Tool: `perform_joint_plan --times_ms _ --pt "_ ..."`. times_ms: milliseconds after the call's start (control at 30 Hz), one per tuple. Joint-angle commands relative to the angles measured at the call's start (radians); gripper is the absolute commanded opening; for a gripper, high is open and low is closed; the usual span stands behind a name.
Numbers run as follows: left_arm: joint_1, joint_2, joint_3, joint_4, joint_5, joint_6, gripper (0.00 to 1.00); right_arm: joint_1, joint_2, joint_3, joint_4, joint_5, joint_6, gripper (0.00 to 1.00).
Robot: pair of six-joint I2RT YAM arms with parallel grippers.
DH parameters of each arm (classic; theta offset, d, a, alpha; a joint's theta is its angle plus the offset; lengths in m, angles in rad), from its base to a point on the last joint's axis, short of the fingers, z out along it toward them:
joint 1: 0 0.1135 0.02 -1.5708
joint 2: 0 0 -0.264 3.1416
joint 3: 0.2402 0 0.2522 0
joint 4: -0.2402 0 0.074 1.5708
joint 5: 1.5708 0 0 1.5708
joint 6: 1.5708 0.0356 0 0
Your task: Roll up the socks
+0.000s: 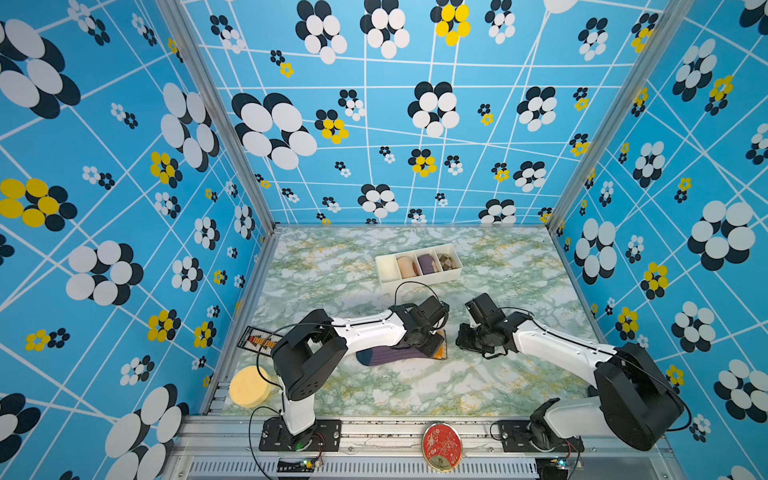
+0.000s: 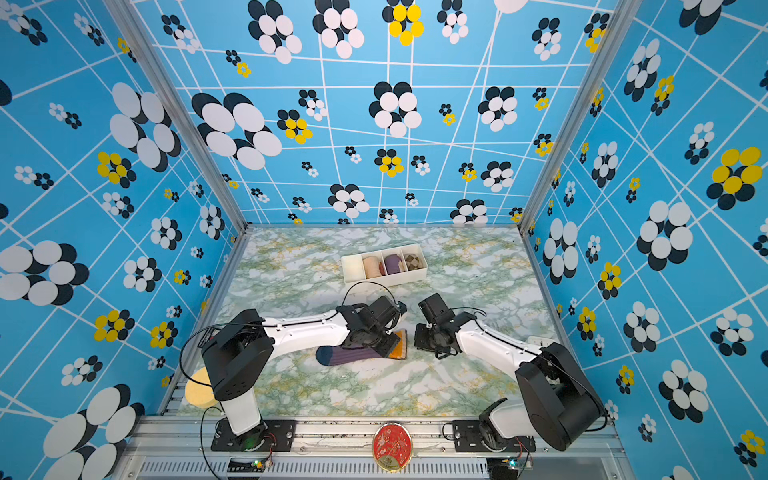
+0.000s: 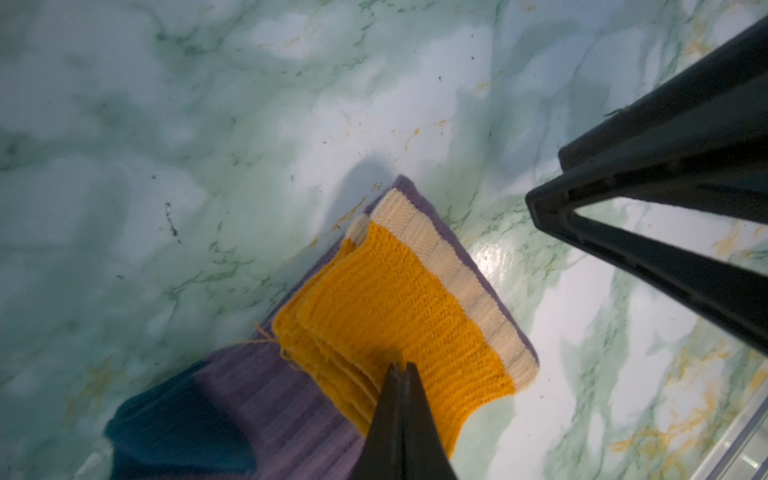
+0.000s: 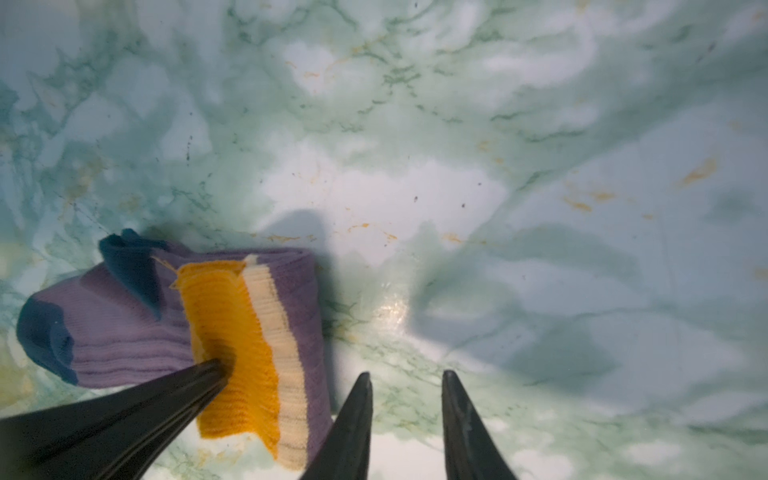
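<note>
The marble table point(image 1: 415, 386) carries everything – one only. Two arms are counted, each with one pincer. Beyond both pincers, on the far side of the table, one white tray point(image 1: 419, 282) is seen with four compartments: three are filled, by one peach roll point(image 1: 407, 266), one purple roll point(image 1: 428, 262) and one brown checked roll point(image 1: 446, 261), and one is left empty.

The socks point(image 1: 390, 355) are laid flat on the table directly under the left pincer point(image 3: 399, 370). Several knit edges are stacked at the cuff, so a pair, one sock upon the other, is judged. The orange cuff point(image 3: 399, 299) is turned back over the purple leg, and the fold is pointed toward the right pincer point(image 4: 405, 382).

The left pincer is clenched, its tips set upon the orange cuff; whether a layer is pinched between them cannot be told. The right pincer is released, with nothing between its jaws, just beside the folded end and not touching it.

The long axis is run from the fold, nearest to the right pincer, away under the left pincer to the dark blue toe point(image 4: 45, 336). The left arm is the nearer one – rolling is judged to go from the fold toward the toe.
</note>
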Motion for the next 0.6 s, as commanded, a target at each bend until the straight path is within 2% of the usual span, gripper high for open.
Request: perform_joint_plan --times_ms 0,567 --pt "0.012 0.013 -0.002 -0.039 -0.034 0.012 0.03 -0.005 0.021 -0.006 0.01 -0.029 -0.002 0.31" --pt "0.035 0.055 -0.011 -0.012 0.017 0.005 0.03 -0.006 0.081 -0.008 0.043 -0.074 0.001 0.3"
